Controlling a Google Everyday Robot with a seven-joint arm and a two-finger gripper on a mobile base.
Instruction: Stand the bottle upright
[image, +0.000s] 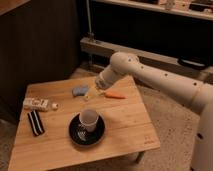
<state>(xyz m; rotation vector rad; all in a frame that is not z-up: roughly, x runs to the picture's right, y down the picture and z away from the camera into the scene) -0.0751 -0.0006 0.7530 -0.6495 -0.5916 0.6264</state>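
Note:
The bottle (37, 104) lies on its side near the left edge of the wooden table (125, 127). It is whitish with a dark-patterned label, and its pale cap (54, 106) points right. My gripper (91, 96) hangs above the middle of the table's far half, well to the right of the bottle and apart from it. It is open with nothing between its fingers. The white arm (150, 75) reaches in from the right.
A white cup (89, 118) stands on a black plate (75, 137) in the near half of the table. A black bar with white stripes (35, 122) lies in front of the bottle. A blue-grey object (79, 90) and an orange item (116, 95) lie near the far edge.

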